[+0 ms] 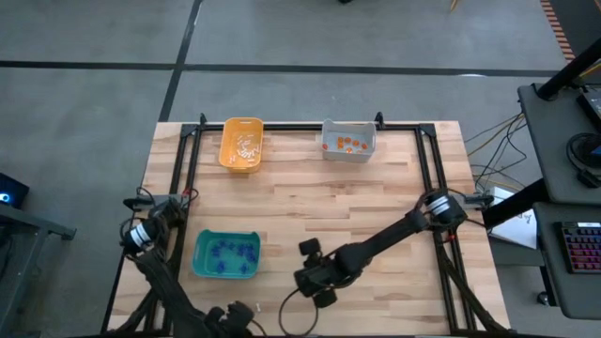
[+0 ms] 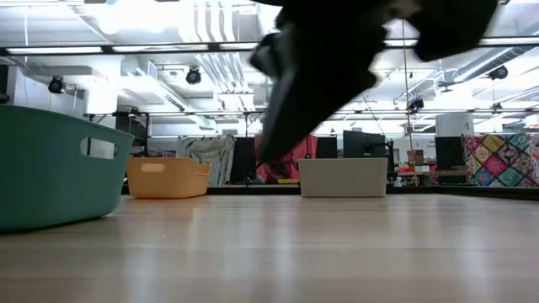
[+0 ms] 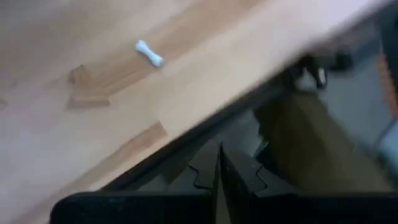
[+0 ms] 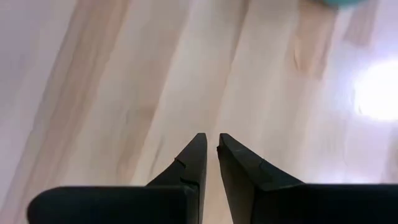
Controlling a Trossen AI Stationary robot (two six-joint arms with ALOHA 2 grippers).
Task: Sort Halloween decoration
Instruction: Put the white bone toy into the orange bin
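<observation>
The Halloween decoration lies sorted in three bins: purple pieces in the teal bin (image 1: 225,255), white ones in the orange-yellow bin (image 1: 241,144), orange ones in the grey bin (image 1: 348,141). One small white bone (image 3: 149,54) lies loose on the wood near the table's near edge. My left gripper (image 3: 217,157) hangs shut over that edge (image 1: 235,313), apart from the bone, with nothing showing between its fingers. My right gripper (image 4: 211,142) hovers over bare wood right of the teal bin (image 1: 308,252). Its fingers stand a narrow slit apart, and I see nothing in it.
A black frame (image 1: 282,127) runs round the tabletop. Bare wood spreads between the bins and to the right (image 1: 376,197). In the low view a dark blurred gripper (image 2: 312,84) hangs above the table, in front of the grey bin (image 2: 343,178).
</observation>
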